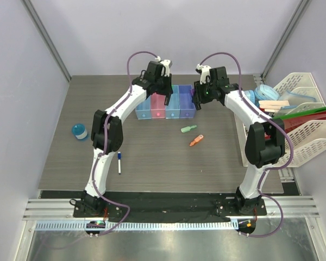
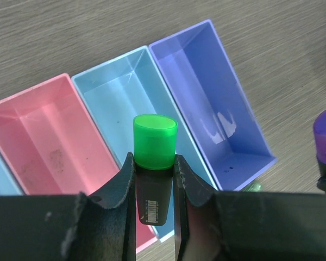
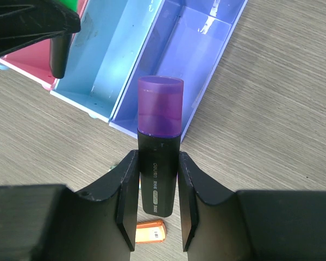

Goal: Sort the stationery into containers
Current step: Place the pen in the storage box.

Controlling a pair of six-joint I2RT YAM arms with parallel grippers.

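**Top external.** Row of four bins (image 1: 165, 107) at 12 o'clock on the table (image 1: 152, 149). Left gripper (image 1: 162, 91) and right gripper (image 1: 200, 98) hover over it. Loose: green piece (image 1: 188, 129) and orange piece (image 1: 196, 141) at 5 o'clock of the bins, blue disc (image 1: 79, 131) at 9, blue-capped marker (image 1: 119, 162) at 7.

**Left wrist.** Jaws narrow, clamped on green-capped highlighter (image 2: 154, 142), cap over the light blue bin (image 2: 117, 89) beside the pink bin (image 2: 41, 136). Centre over one floor, lower, then release.

**Right wrist.** Jaws pinch purple-capped highlighter (image 3: 160, 109) at the near corner of the purple bin (image 3: 198, 51). Advance toward 12 before dropping, and stay clear of the left gripper at 10.
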